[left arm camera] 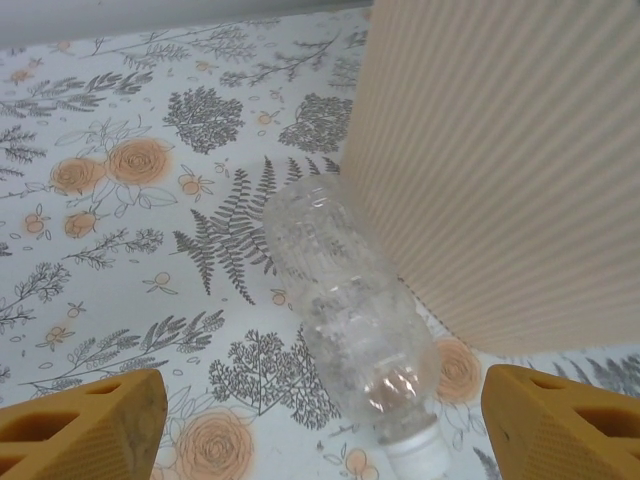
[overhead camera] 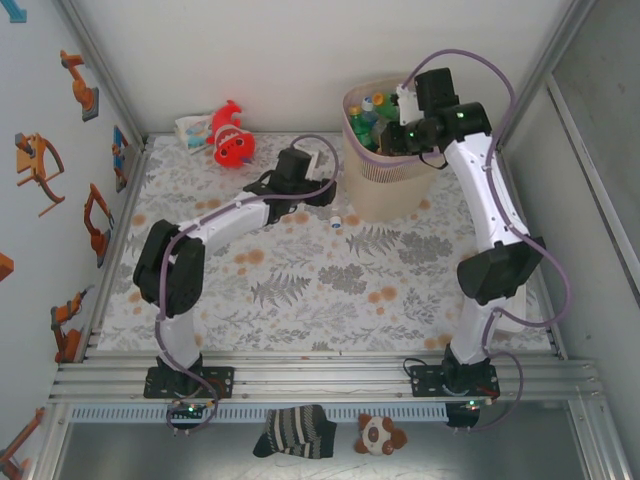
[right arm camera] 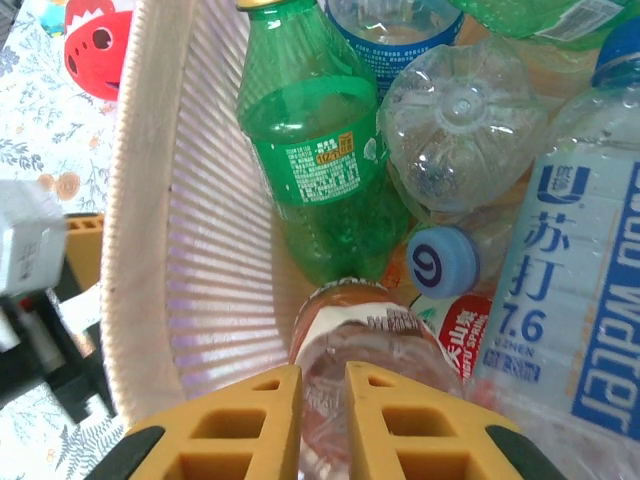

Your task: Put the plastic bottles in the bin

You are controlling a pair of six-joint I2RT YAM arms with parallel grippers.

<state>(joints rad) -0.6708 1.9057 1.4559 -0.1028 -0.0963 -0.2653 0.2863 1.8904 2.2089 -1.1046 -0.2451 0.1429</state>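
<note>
Just left of the bin [left arm camera: 500,150], a clear bottle [left arm camera: 345,310] lies on the surface [left arm camera: 120,250] below the spread left end effector [left arm camera: 322,425] and could roll or squirt free if squeezed off-centre, while the right end effector [right arm camera: 322,378], over the bin, is nearly pressed together, its grip impossible to tell.

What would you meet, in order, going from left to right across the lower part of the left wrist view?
Left gripper's yellow fingertip → clear plastic bottle, lying on the floral tablecloth → other yellow fingertip.
</note>
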